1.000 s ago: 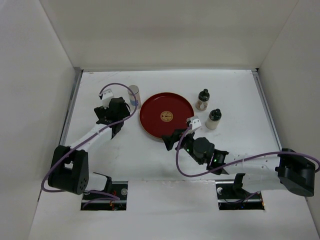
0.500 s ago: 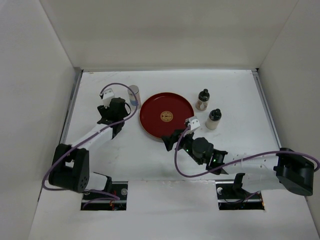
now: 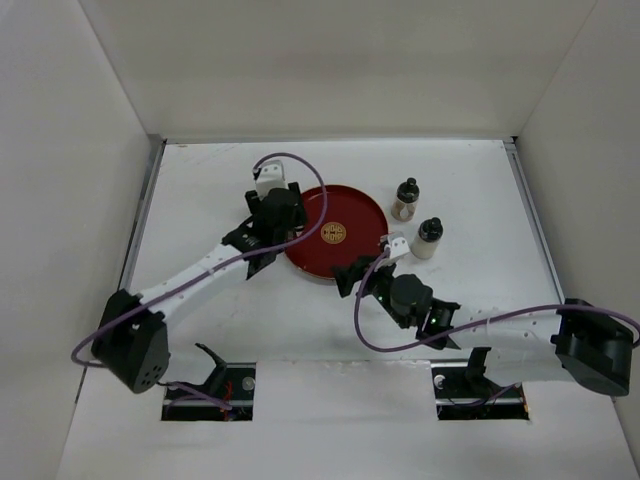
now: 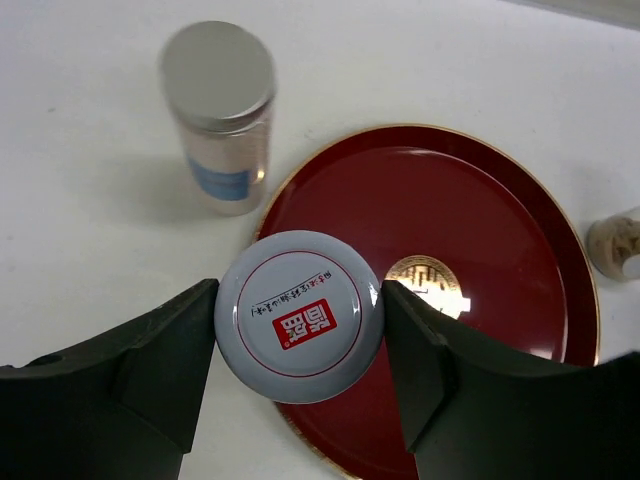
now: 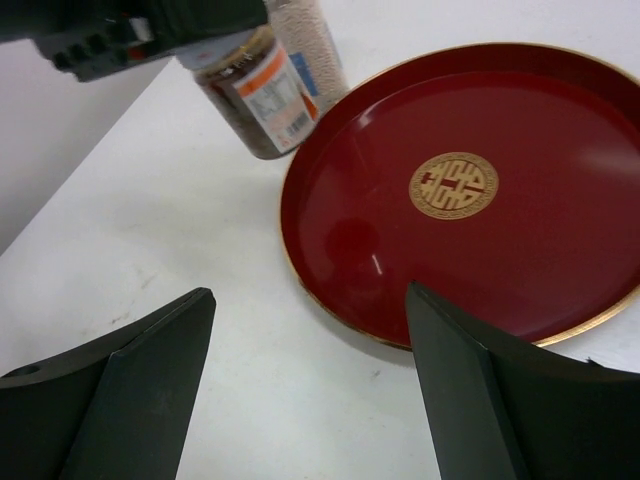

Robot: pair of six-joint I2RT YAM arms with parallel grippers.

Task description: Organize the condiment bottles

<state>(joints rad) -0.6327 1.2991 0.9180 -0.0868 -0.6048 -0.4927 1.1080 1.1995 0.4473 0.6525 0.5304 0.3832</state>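
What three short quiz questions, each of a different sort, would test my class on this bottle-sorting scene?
1. True or false: the right gripper holds a bottle.
2. The left gripper grips: A) the red plate B) the white-lidded jar C) nothing.
3. Fill in: the grey-capped bottle stands ___ the red plate, not on it.
Key: 1 false; 2 B; 3 beside.
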